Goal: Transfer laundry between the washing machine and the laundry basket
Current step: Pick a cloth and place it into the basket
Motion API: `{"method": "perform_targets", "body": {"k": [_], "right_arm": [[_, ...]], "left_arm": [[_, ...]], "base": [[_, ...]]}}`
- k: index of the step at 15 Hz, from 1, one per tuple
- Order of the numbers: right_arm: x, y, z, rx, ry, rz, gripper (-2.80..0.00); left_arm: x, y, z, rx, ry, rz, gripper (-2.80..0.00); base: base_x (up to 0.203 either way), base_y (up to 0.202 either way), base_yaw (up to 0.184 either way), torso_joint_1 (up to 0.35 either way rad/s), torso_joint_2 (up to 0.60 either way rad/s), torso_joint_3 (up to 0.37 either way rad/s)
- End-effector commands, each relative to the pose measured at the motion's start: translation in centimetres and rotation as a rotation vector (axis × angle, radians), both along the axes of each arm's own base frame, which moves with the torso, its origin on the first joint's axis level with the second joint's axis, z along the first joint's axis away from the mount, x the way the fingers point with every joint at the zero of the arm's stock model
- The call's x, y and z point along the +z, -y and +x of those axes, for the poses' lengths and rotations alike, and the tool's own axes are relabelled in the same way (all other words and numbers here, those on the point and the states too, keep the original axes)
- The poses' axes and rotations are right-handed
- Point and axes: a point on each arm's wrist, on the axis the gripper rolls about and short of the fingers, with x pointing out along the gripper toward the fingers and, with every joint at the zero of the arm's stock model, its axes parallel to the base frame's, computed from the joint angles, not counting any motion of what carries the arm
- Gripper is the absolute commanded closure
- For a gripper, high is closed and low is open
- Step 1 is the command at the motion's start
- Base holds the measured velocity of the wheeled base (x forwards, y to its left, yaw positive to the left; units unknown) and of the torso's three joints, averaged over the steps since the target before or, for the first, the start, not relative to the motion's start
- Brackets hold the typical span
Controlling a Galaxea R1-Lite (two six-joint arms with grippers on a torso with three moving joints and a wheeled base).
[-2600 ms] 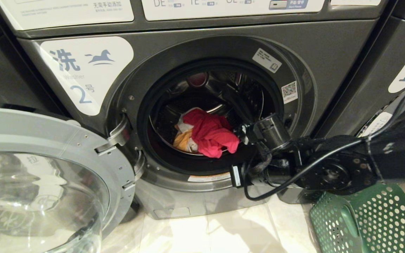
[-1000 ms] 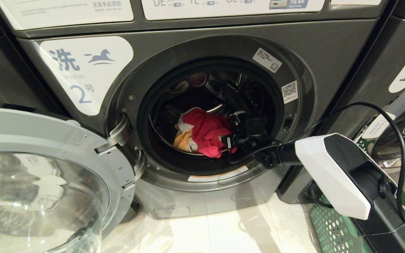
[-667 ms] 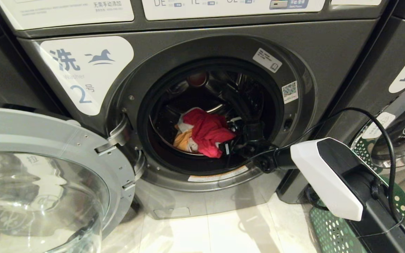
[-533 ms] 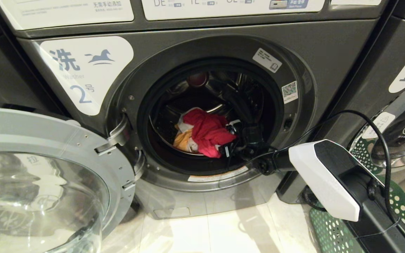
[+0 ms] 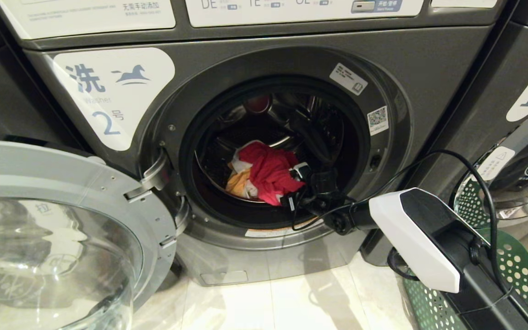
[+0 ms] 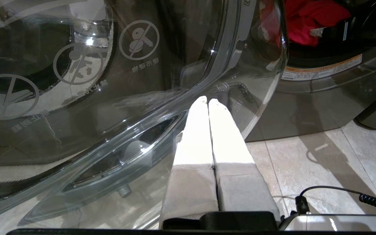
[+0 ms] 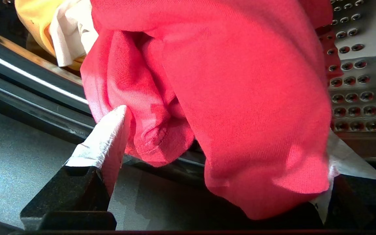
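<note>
Right gripper (image 7: 224, 143) spread wide inside washer drum (image 5: 227, 133), red garment (image 7: 233, 91) bulging between its fingers; left gripper (image 6: 207, 102) clenched empty beside glass door (image 6: 109, 98).

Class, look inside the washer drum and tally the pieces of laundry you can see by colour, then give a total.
Red garment: 1
Yellow garment: 1
White cloth: 1
Total: 3, as far as the pile shows; anything buried beneath cannot be counted.
</note>
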Motion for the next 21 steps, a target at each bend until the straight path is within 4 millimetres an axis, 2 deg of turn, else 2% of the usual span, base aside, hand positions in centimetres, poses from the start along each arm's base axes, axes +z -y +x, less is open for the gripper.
{"method": "perform_targets", "body": {"k": [1,12,13,21], "right_arm": [[-0.09,0.00,0.01,-0.002,-0.001,-0.001,-2.80],[-0.02,0.08,0.03,-0.006,0.000,-0.001,-2.80],[-0.05,0.09,0.02,-0.006,-0.001,-0.002,0.00],[-0.03,0.23,0.06,-0.033,-0.002,-0.010,0.00]], "left_arm": [[0.00,0.00,0.00,0.001,0.001,-0.001,0.00],[0.00,0.00,0.00,0.001,0.001,-0.002,0.00],[0.00,0.00,0.00,0.001,0.001,-0.001,0.00],[0.00,0.00,0.00,0.001,0.001,-0.001,0.00]], "base": [[0.000,0.000,0.000,0.000,0.00,0.000],[0.000,0.000,0.000,0.000,0.00,0.000],[0.000,0.000,0.000,0.000,0.00,0.000],[0.000,0.000,0.000,0.000,0.00,0.000]]}}
